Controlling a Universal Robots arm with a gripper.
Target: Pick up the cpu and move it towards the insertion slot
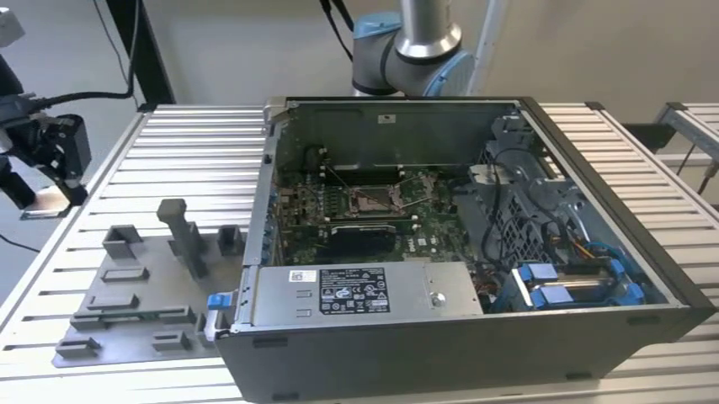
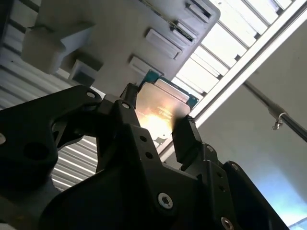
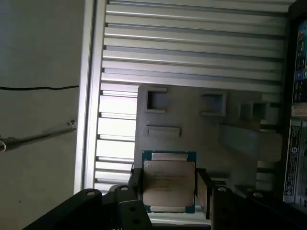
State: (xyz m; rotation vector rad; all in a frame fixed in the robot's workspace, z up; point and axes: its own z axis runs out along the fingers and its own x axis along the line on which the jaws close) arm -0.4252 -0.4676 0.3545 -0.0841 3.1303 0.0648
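The cpu, one, between two fingers

One cpu is counted, between the two fingers of one gripper. One case is seen on one table, and in it one slot, one black rectangle and one power supply. One fixture plate, bearing one tall post, is counted near the table's edge on the exterior view's left. One arm is seen.
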